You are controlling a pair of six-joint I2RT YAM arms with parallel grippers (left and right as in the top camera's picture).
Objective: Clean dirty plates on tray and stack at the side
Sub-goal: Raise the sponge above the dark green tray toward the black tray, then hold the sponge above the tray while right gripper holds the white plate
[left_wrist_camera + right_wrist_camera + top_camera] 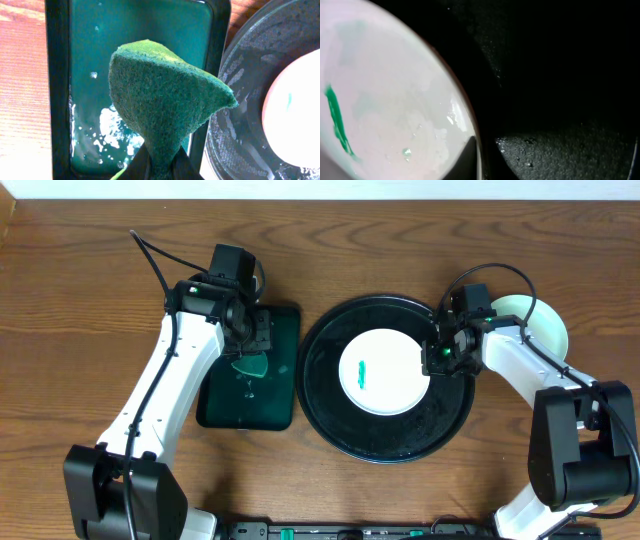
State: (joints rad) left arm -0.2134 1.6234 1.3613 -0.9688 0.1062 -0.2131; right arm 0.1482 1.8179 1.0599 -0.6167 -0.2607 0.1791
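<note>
On the bench (60, 300) the round black tray (325, 395) sits at the middle, and one white plate (395, 380) lies flat on it, a little up from the tray's centre, with a short green smear (362, 370) on the plate's left half. The right gripper (437, 360) is over the tray's right side, at the right edge of that plate. In the right wrist view one dark fingertip (468, 155) lies against the plate's rim, and the jaws look closed, though only this one finger shows clearly. Wet patches and droplets lie on the plate near the finger. Another plate (545, 325), pale mint, rests on the bench just right of the tray, partly under the right arm. Left of the tray, just beside its rim, is a rectangular dark green tray (280, 395) with wet patches on its floor. The left gripper (248, 345) hangs over it with its jaws pinched tight on a green scouring sponge (165, 100), which flares out from the grip, clear of the black tray
</note>
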